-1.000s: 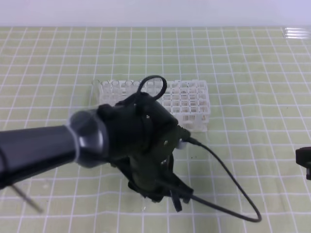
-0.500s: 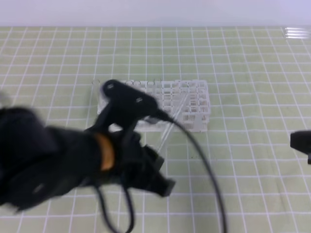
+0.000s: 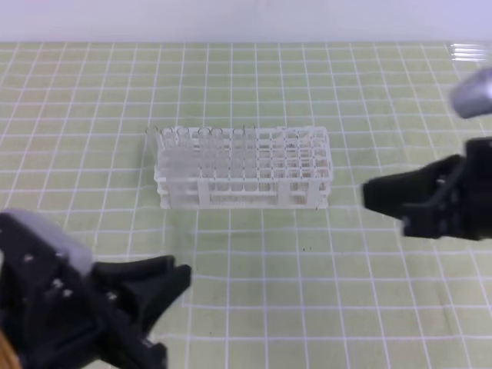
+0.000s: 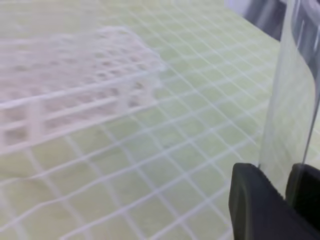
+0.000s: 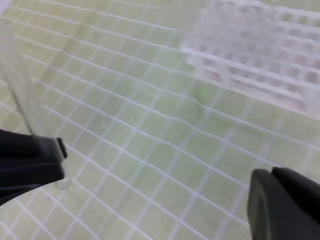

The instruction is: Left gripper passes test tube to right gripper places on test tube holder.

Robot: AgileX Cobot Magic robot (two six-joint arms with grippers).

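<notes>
The white test tube holder (image 3: 242, 169) stands mid-table on the green grid mat. My left gripper (image 3: 181, 277) is low at the front left, blurred, fingers pointing right. In the left wrist view the left gripper (image 4: 287, 175) is shut on the clear test tube (image 4: 292, 100), which stands nearly upright. My right gripper (image 3: 367, 192) reaches in from the right, level with the holder, fingers shut and holding nothing. The right wrist view shows the right gripper (image 5: 272, 195) apart from the left gripper (image 5: 30, 165) and the test tube (image 5: 17, 95). The tube shows faintly in the high view.
The holder (image 4: 75, 85) appears blurred at upper left in the left wrist view and the holder (image 5: 265, 55) at upper right in the right wrist view. Green mat with white grid lines lies between the two grippers. A shiny strip (image 3: 469, 52) lies at the far right back.
The left arm has drawn back from in front of the holder to the front left corner. The right gripper has come in from the right edge toward the middle.
</notes>
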